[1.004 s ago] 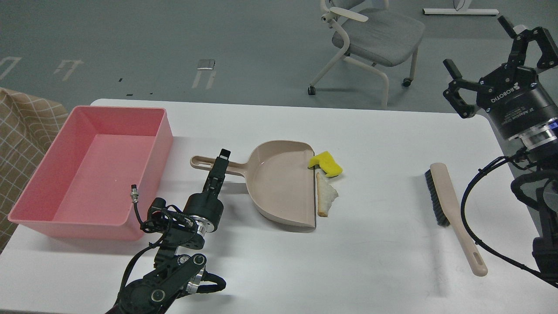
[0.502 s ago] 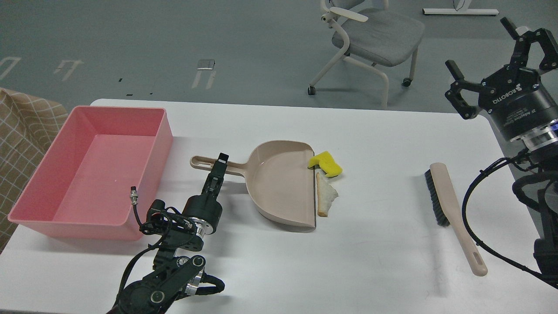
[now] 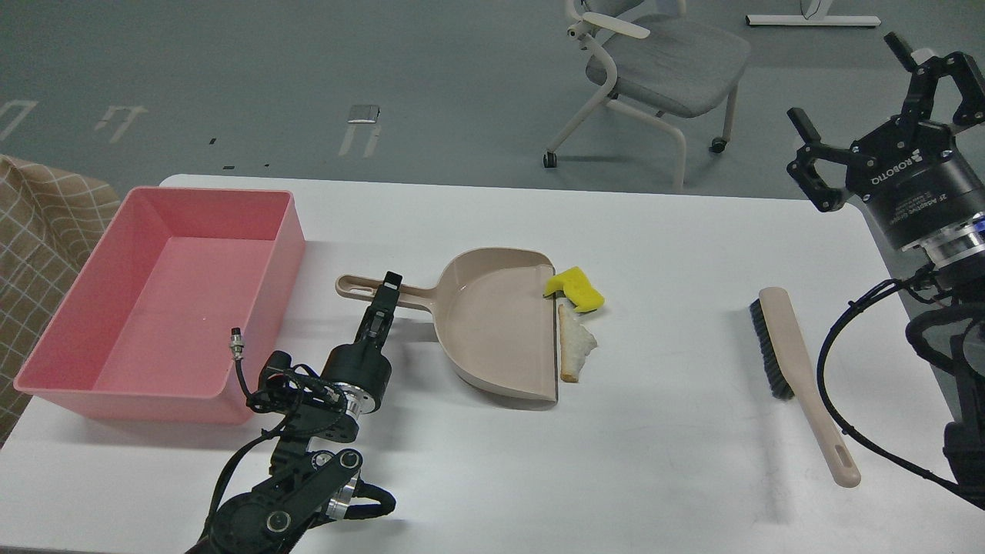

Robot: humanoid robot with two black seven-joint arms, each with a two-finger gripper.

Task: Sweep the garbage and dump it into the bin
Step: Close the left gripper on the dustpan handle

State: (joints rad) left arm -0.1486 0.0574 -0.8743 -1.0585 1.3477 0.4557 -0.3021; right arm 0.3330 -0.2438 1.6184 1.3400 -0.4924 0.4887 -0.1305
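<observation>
Occlusions and cut-offs, head view

My left gripper (image 3: 388,288) is seen end-on over the dustpan handle (image 3: 362,288); I cannot tell its fingers apart or whether they touch the handle, part of which they hide. The yellow chunk covers part of the dustpan's lip (image 3: 555,338). The chair (image 3: 654,69) is cut off at top.

bin (image 3: 262,254): glossy pink plastic | dustpan (image 3: 492,323): smooth matt beige plastic | sponge chunk (image 3: 577,288): porous yellow foam | desk (image 3: 654,446): smooth white
</observation>
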